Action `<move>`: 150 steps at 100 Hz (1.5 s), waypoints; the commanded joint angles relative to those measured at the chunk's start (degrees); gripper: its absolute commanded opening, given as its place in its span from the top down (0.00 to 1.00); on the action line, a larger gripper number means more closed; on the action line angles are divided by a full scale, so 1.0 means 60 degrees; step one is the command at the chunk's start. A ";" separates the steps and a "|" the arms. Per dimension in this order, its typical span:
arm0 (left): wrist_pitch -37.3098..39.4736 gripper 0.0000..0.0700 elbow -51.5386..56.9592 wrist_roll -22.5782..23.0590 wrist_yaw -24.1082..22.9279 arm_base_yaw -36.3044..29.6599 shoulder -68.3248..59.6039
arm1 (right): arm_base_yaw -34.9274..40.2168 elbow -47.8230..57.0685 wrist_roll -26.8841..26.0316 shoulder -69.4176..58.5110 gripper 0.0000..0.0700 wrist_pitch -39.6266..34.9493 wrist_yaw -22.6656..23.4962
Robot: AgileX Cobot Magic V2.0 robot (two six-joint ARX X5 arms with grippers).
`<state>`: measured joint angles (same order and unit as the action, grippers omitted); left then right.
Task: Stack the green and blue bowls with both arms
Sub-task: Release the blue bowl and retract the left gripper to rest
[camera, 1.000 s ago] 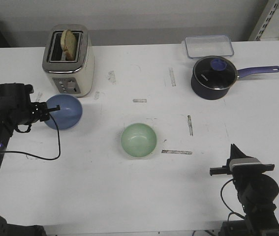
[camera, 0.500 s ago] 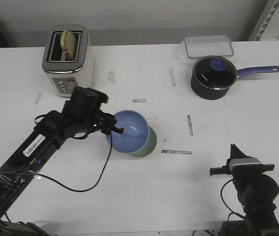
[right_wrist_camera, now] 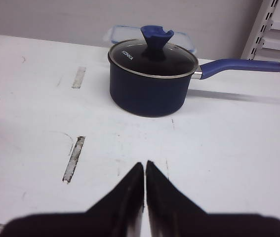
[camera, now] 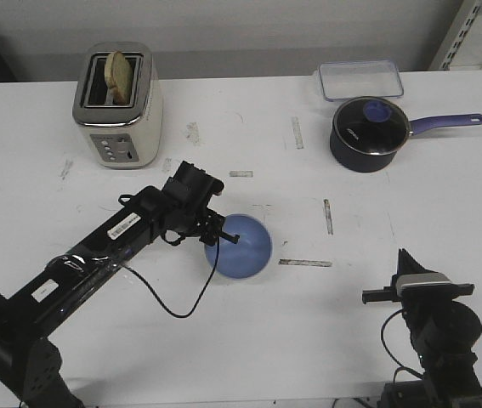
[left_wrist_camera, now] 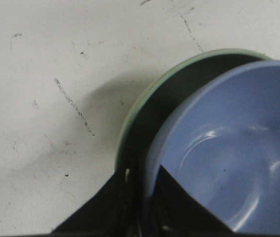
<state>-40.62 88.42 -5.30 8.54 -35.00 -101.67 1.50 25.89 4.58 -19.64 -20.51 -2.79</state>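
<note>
The light blue bowl (camera: 242,246) sits inside the pale green bowl at the table's middle; in the front view the green one is hidden beneath it. In the left wrist view the blue bowl (left_wrist_camera: 233,148) fills the green bowl, whose rim (left_wrist_camera: 144,103) shows around it. My left gripper (camera: 222,239) is shut on the blue bowl's rim, one finger inside and one outside (left_wrist_camera: 142,170). My right gripper (camera: 375,296) is shut and empty near the front right edge, far from the bowls; its closed tips (right_wrist_camera: 145,165) point toward the saucepan.
A cream toaster (camera: 118,105) with a bread slice stands at the back left. A dark navy saucepan (camera: 371,133) with a purple handle and a clear lidded container (camera: 360,80) stand at the back right. Tape marks dot the white table (camera: 445,212).
My left arm carried the blue bowl from beside the toaster rightward to the green bowl and lowered it in, covering the green bowl. The right arm has not moved.
</note>
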 commanded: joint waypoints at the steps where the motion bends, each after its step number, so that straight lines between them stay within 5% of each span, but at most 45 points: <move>1: 0.0095 1.00 0.0164 0.0004 0.0011 -0.0076 -0.0124 | 0.0015 0.0036 -0.0117 -0.0058 1.00 0.0055 -0.0007; 15: 0.0178 0.96 0.0164 -0.0026 0.0011 -0.0087 -0.0113 | 0.0015 0.0036 -0.0117 -0.0058 1.00 0.0055 -0.0011; 36: 0.0237 0.28 0.0313 -0.0029 0.0011 -0.0087 -0.0087 | 0.0015 0.0036 -0.0117 -0.0058 1.00 0.0055 -0.0011; 47: 0.0226 0.11 0.0616 -0.0018 0.0007 -0.0087 0.0066 | 0.0015 0.0036 -0.0117 -0.0058 1.00 0.0055 -0.0011; 70: 0.0222 0.17 0.1479 0.0554 -0.0244 -0.0015 0.0765 | 0.0015 0.0036 -0.0117 -0.0058 1.00 0.0055 -0.0011; 78: 0.0226 0.40 0.1636 0.0565 -0.1013 0.0066 0.1188 | 0.0015 0.0036 -0.0117 -0.0058 1.00 0.0055 -0.0011; 89: 0.0058 0.84 0.1636 0.0860 -0.2157 0.0281 0.1821 | 0.0015 0.0036 -0.0113 -0.0058 1.00 0.0055 -0.0011; 96: -0.0142 1.00 0.1625 0.1031 -0.2565 0.0597 0.2200 | 0.0015 0.0036 -0.0117 -0.0058 1.00 0.0058 -0.0011; 117: -0.0011 1.00 0.0914 0.1031 -0.2583 0.2295 0.3395 | 0.0015 0.0036 -0.0109 -0.0058 1.00 0.0062 -0.0040; 150: 0.2710 1.00 -0.3650 0.1024 -0.2412 0.4266 0.7129 | 0.0015 0.0036 -0.0109 -0.0058 1.00 0.0066 -0.0040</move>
<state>-28.12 71.31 0.54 -6.07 -10.02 -63.11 1.50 25.89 4.60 -19.64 -20.51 -2.90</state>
